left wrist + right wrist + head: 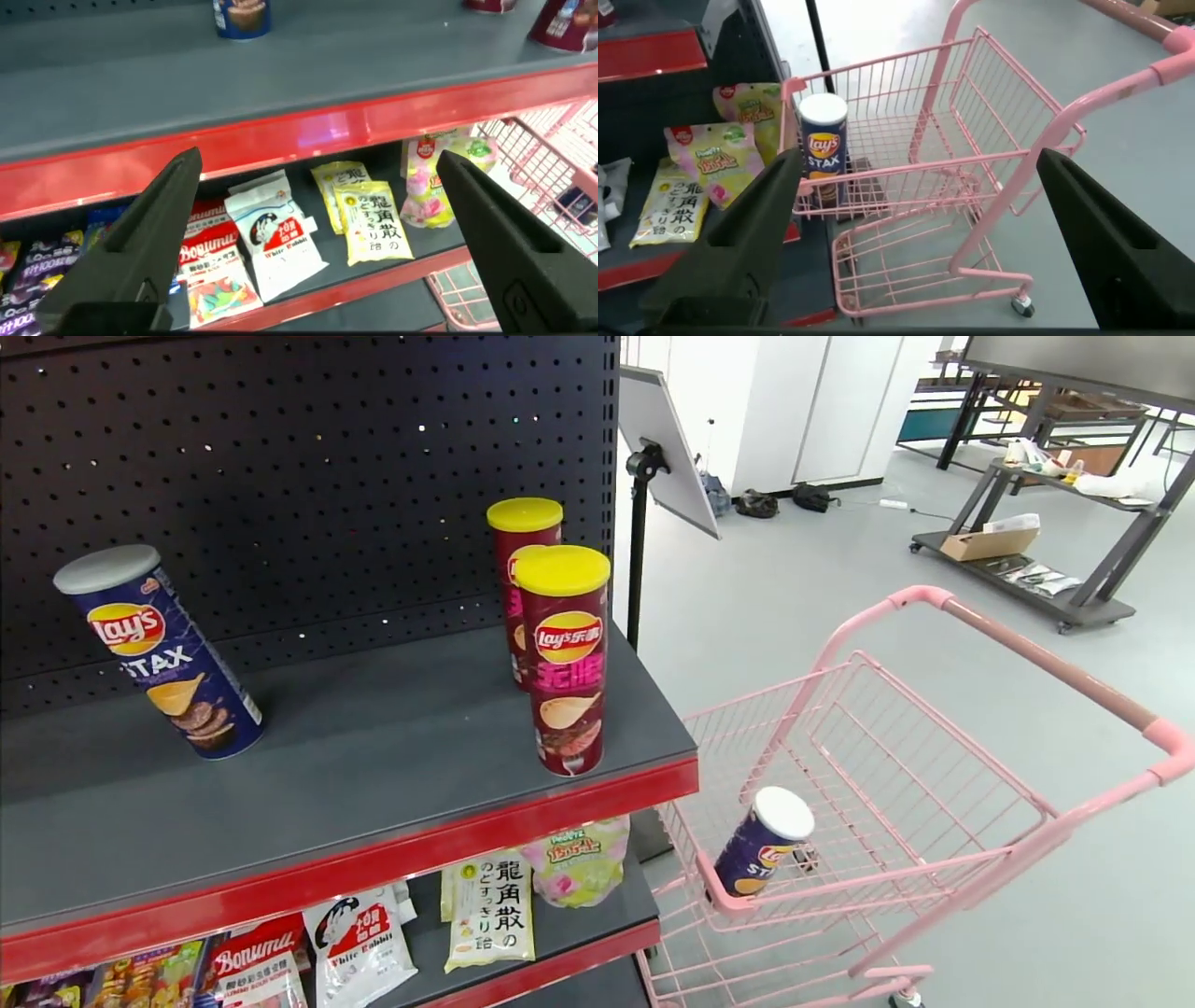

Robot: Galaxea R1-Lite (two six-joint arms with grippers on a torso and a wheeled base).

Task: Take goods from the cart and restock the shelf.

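- My right claw (917, 154) is wide open and empty near the cart (1120, 93); my left claw (318, 159), also wide and empty, faces the shelf (280, 121).
- The blue can (824, 140) sits tight in the cart's corner, so a finger could snag the wire or topple it.

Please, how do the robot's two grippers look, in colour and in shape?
The left gripper has two matte, dark grey fingers. Each is broad at the base and narrows to a blunt tip, with flat, angular faces. The right gripper looks the same: two plain, dark, wedge-shaped fingers.
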